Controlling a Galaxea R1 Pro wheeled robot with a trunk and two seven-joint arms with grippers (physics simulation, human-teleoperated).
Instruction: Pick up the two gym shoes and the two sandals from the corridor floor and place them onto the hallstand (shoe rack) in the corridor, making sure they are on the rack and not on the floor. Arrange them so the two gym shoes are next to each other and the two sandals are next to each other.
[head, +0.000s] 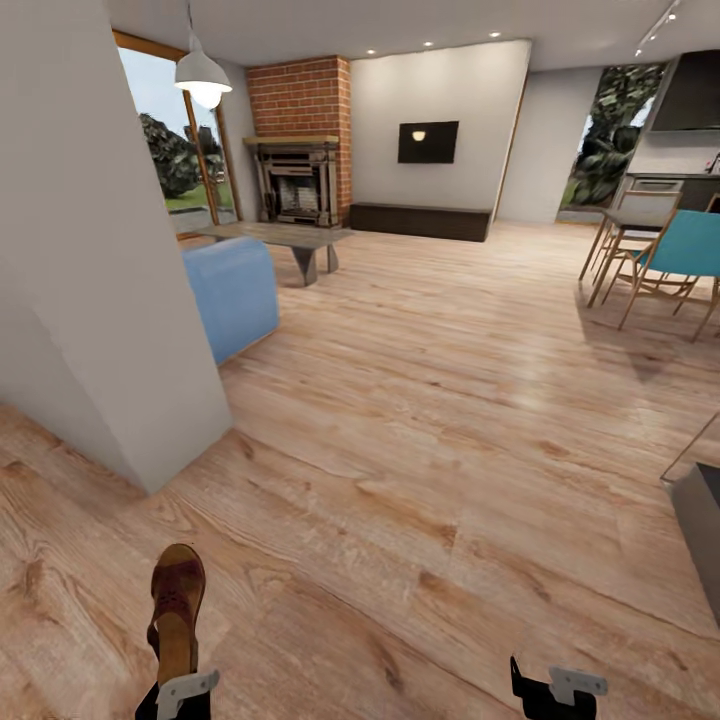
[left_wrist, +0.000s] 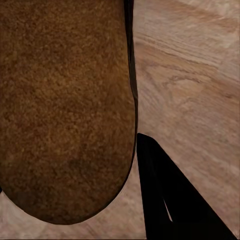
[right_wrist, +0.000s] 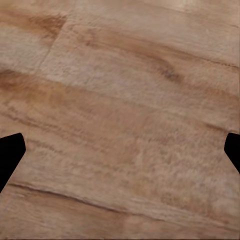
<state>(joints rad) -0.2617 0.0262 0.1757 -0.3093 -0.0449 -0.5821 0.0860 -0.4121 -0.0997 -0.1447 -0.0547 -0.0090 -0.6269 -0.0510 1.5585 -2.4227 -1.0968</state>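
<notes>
Fingers of the left gripper pinch one brown sandal at its heel end, so that the sandal projects forward above the wood-plank floor, its strap side up. From the left wrist camera, the tan footbed of the sandal lies against one dark finger. Fingers of the right gripper are spread wide with bare floor planks between them; each fingertip shows at one edge of the right wrist camera.

Surroundings: a white wall corner stands close ahead on the left. Beyond it are a light blue sofa and a low grey coffee desk. A brick fireplace and a wall-mounted television occupy the far wall. A dining desk with teal chairs stands at the far right. A grey object, cut off by the frame, sits at the right edge.
</notes>
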